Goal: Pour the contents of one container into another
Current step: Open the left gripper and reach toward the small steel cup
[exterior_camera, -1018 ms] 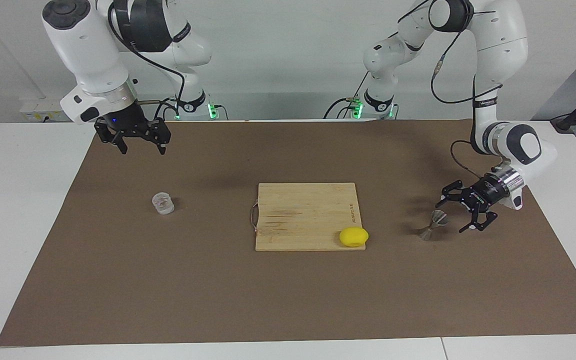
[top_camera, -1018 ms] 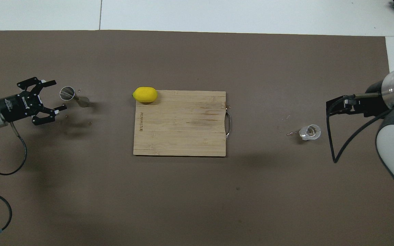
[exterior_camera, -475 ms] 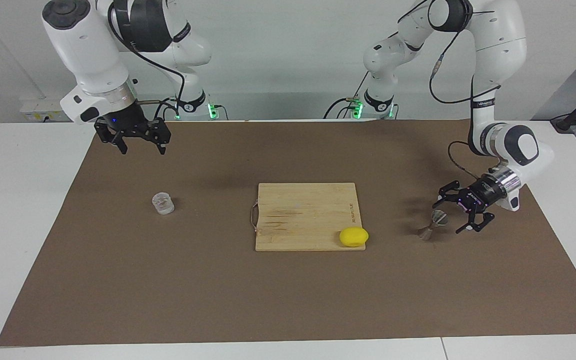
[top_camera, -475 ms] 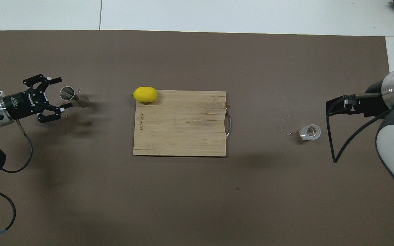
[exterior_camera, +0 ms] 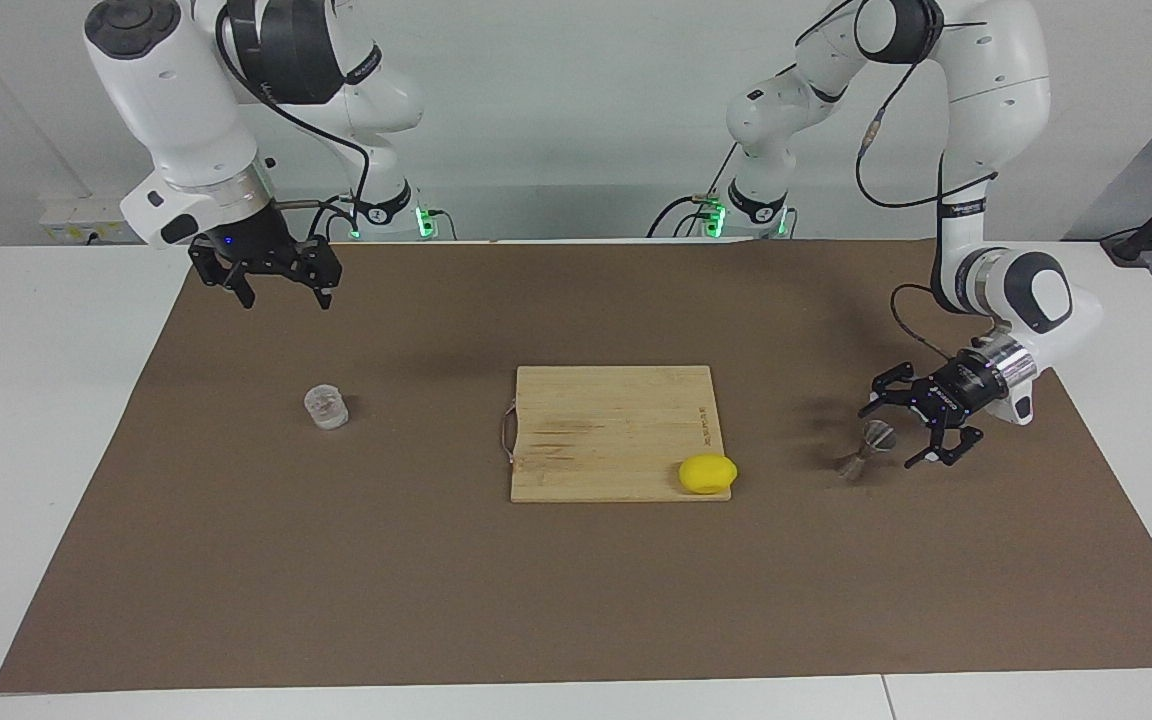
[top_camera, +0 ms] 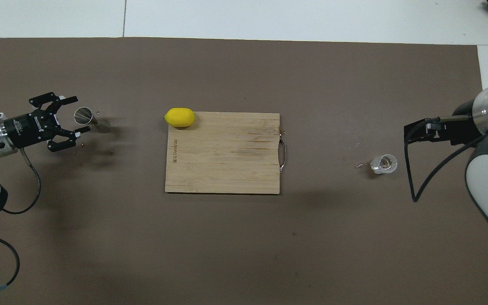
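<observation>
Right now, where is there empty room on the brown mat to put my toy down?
The widest bare stretch of the brown mat is the strip farther from the robots than the cutting board. Another lies between the board and the glass tumbler. It is crowded at the jigger, where the left end effector sits, open, with the lemon close by.
</observation>
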{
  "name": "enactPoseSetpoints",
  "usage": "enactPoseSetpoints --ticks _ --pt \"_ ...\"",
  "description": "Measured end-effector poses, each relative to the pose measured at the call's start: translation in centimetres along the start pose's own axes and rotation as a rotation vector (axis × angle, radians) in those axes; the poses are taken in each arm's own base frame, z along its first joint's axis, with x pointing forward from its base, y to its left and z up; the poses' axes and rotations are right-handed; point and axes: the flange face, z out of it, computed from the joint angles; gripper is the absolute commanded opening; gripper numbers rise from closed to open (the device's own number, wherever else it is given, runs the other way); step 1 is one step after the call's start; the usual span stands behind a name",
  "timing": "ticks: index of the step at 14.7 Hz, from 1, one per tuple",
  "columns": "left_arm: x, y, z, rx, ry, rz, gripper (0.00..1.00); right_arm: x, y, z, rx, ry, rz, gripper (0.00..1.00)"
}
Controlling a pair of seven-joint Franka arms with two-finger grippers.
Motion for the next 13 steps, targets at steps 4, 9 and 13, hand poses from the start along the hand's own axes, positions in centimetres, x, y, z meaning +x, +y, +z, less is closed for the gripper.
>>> enactPoseSetpoints --ticks 4,9,13 --pt "0.43 -0.17 0.12 0.002 0.001 0.001 0.84 0.0 0.0 0.0 0.0 0.0 0.0 1.0" --pt "0.75 -0.24 0.2 0.002 0.001 0.0 0.0 -0.04 0.0 0.04 0.0 -0.004 0.0 1.0" --pt "0.63 -0.32 0.33 0.01 -0.007 0.002 0.0 -0.05 0.01 0.06 -0.001 -0.005 0.0 1.0"
